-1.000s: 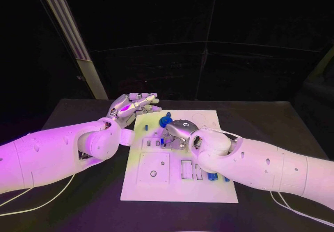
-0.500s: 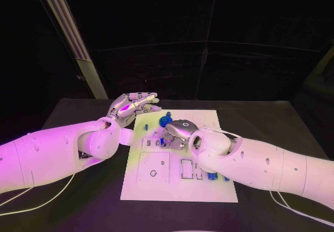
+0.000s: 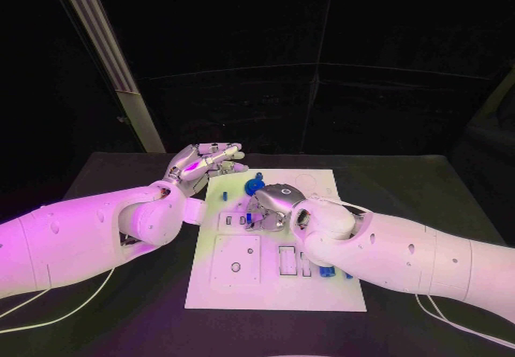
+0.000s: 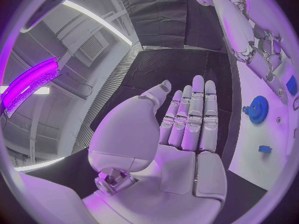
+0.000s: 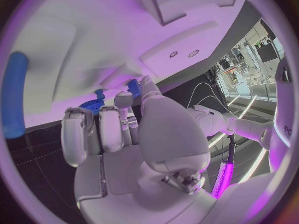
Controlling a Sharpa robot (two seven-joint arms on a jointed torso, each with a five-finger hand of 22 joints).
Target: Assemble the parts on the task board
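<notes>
1. The task board (image 3: 277,291) is lying in the middle of the black table (image 3: 418,178), its long axis running away from me, with small blue parts on it.
2. A blue gear (image 3: 255,184) is standing near the board's far end; a small blue piece (image 3: 225,196) is sitting near the left edge, and more blue parts (image 3: 325,271) are resting beside the slots on the near right.
3. My right hand (image 3: 277,206) is hovering over the board's middle, just on the near side of the gear. Its fingers (image 5: 99,129) are curling down toward the board, with a small blue block right at their tips in the wrist view; I cannot tell whether they are pinching anything.
4. My left hand (image 3: 204,165) is hanging off the board's far left corner, its fingers (image 4: 193,114) stretched straight and lying side by side, holding nothing.
5. I am judging the right hand nearer to the gear, which lies just beyond its fingertips, so the next reach is short and away from me.
</notes>
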